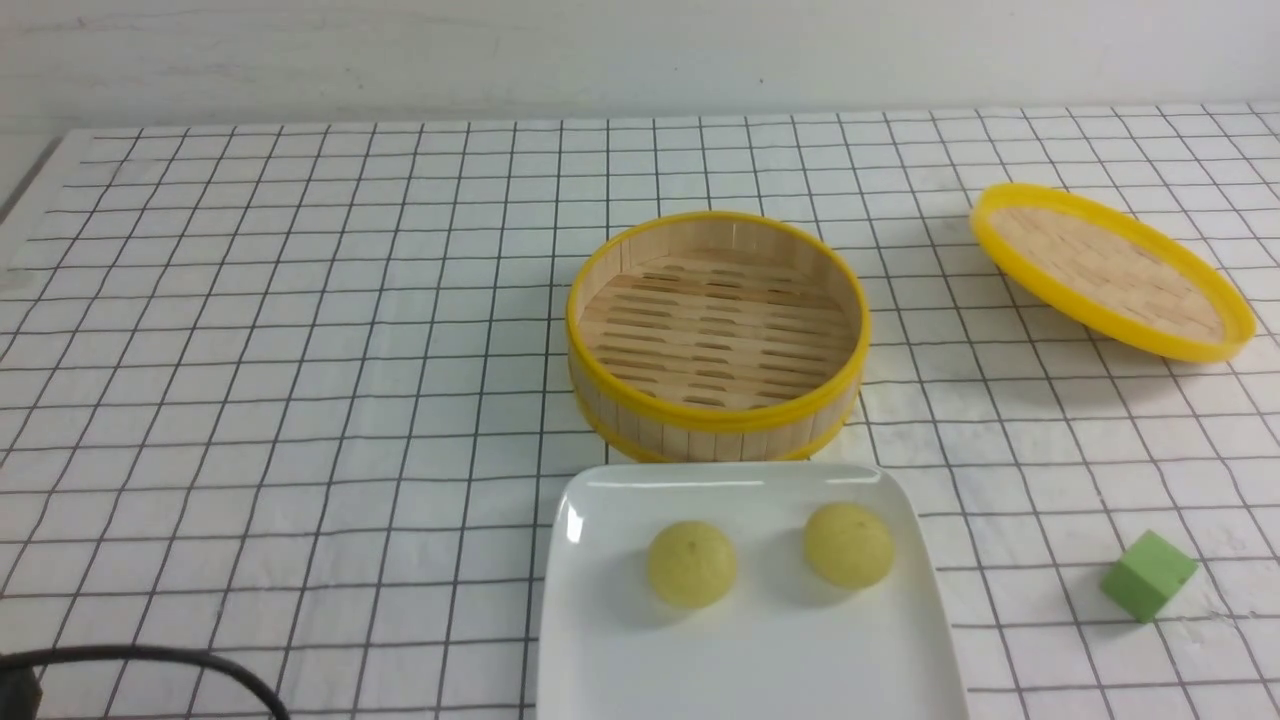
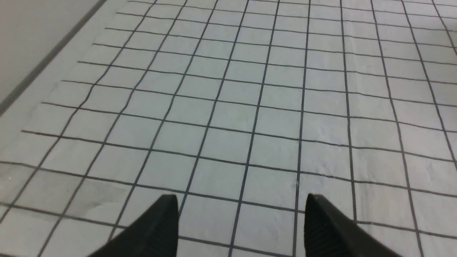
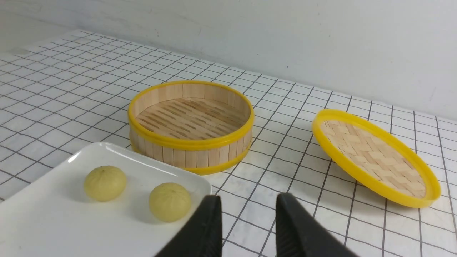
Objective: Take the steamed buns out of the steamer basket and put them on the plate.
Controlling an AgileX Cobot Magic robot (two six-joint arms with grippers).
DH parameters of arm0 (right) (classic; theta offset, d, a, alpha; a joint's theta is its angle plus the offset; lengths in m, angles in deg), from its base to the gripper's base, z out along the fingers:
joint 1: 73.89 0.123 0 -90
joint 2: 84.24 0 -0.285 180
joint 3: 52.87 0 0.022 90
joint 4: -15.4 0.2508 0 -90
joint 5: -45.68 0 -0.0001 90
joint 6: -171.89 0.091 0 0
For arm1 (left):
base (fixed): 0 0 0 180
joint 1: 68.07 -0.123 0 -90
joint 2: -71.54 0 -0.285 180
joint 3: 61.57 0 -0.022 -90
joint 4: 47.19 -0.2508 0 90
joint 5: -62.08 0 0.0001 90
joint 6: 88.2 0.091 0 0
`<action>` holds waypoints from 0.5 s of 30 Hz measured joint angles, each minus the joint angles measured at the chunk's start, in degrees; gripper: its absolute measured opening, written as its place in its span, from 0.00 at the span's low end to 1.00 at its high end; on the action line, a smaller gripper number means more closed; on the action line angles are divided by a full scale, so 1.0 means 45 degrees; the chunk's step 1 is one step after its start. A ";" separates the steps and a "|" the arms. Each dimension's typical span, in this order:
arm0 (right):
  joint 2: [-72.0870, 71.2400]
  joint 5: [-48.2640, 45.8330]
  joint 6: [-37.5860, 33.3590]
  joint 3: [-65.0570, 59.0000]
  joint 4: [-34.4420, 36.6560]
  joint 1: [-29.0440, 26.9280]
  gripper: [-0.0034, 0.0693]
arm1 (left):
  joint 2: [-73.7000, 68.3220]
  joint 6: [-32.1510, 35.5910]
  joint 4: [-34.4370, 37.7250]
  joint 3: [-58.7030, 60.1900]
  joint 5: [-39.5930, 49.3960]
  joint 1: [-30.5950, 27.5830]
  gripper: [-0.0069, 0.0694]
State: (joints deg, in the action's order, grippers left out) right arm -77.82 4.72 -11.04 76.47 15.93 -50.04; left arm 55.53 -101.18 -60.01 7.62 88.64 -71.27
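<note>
Two pale yellow-green steamed buns lie side by side on the white plate (image 1: 620, 650) at the table's near edge: one on the left (image 1: 691, 563), one on the right (image 1: 848, 544). Just behind the plate stands the bamboo steamer basket (image 1: 716, 415), with nothing on its slatted floor. In the right wrist view the same buns (image 3: 105, 182) (image 3: 169, 201), plate (image 3: 53, 221) and basket (image 3: 191, 153) show. My right gripper (image 3: 249, 202) hangs open and empty beside the plate's corner. My left gripper (image 2: 242, 200) is wide open over bare gridded cloth. Neither gripper shows in the front view.
The shallow yellow-rimmed woven lid (image 1: 1108, 270) lies tilted at the back right, also the lid (image 3: 375, 157) in the right wrist view. A green cube (image 1: 1148, 575) sits at the near right. A black cable (image 1: 150, 665) curves at the bottom left. A white wall bounds the far edge.
</note>
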 joint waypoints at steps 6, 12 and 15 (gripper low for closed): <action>0.0000 0.0000 0.0000 0.0000 0.0000 0.0000 0.38 | 0.1297 0.0000 -0.0073 0.0369 0.0242 0.0000 0.72; 0.0000 0.0000 0.0000 0.0000 0.0000 0.0000 0.38 | 0.1882 -0.0288 0.0270 0.1635 -0.0152 0.0000 0.72; 0.0000 0.0000 0.0000 0.0000 0.0000 0.0000 0.38 | 0.1964 -0.0345 0.0460 0.1910 -0.0318 0.0000 0.72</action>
State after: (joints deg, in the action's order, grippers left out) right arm -77.82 4.72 -11.04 76.47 15.93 -50.04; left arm 64.37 -102.73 -57.94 16.21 87.21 -71.27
